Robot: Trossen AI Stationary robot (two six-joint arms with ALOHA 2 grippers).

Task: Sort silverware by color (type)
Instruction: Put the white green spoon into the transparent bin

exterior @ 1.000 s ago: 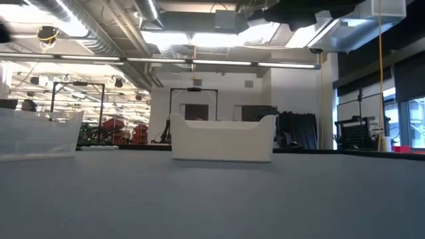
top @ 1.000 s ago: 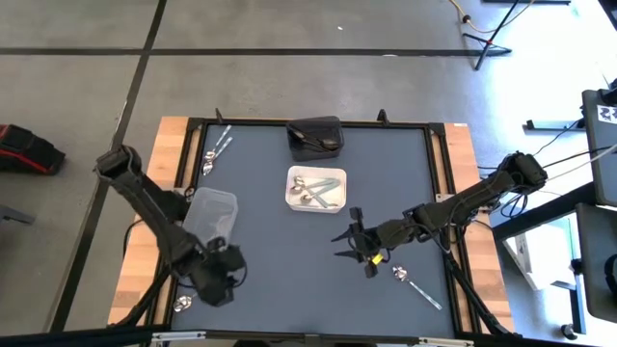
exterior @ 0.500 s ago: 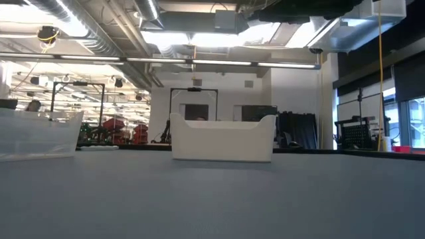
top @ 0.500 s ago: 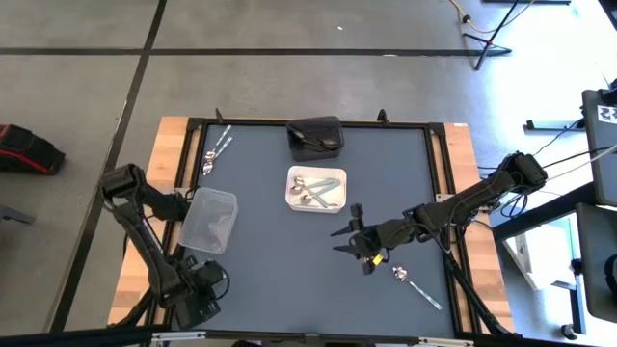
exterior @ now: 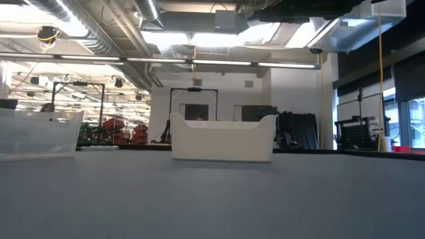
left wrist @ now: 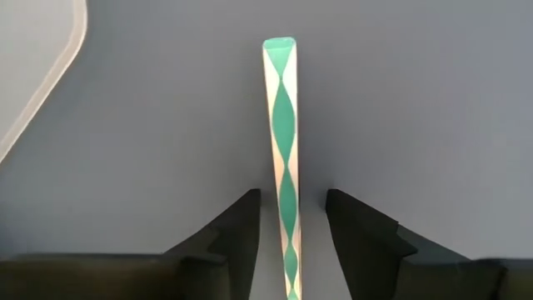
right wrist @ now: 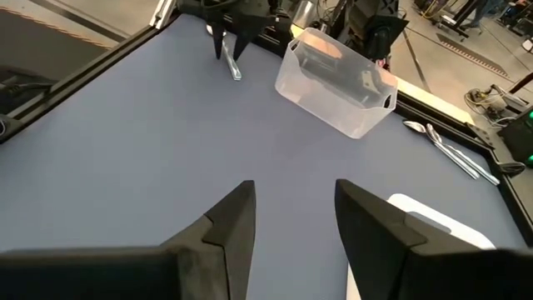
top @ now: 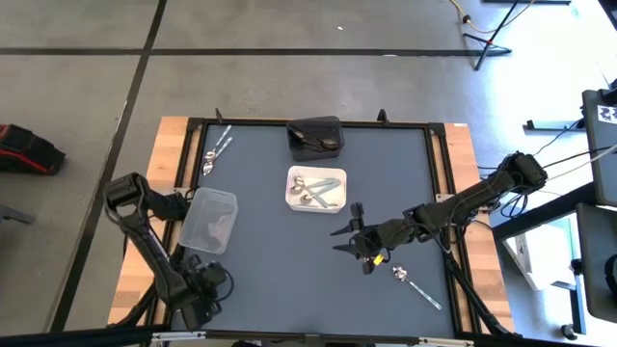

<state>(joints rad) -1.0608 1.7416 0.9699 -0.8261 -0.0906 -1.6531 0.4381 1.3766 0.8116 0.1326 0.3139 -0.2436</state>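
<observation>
My left gripper [top: 196, 299] is down at the table's near left corner, open. In the left wrist view its fingers [left wrist: 241, 229] stand on either side of a shiny spoon handle [left wrist: 283, 125] lying flat on the mat; I see no touch. My right gripper [top: 353, 246] hovers open right of centre. A silver spoon [top: 416, 285] lies on the mat near and to the right of it. More spoons lie in the white tray [top: 335, 200] and the black tray [top: 314, 125]. A few spoons [top: 218, 148] rest at the far left edge.
A clear container [top: 211, 219] stands on the mat beyond my left gripper, also seen in the right wrist view [right wrist: 337, 79]. The white tray [exterior: 222, 139] stands mid-table in the low view. A raised black frame [top: 436, 173] borders the mat. Open mat lies between the two grippers.
My left gripper has moved toward the table's near left corner and come down over the spoon lying there, its arm folding back toward the left edge. My right gripper has stayed about where it was.
</observation>
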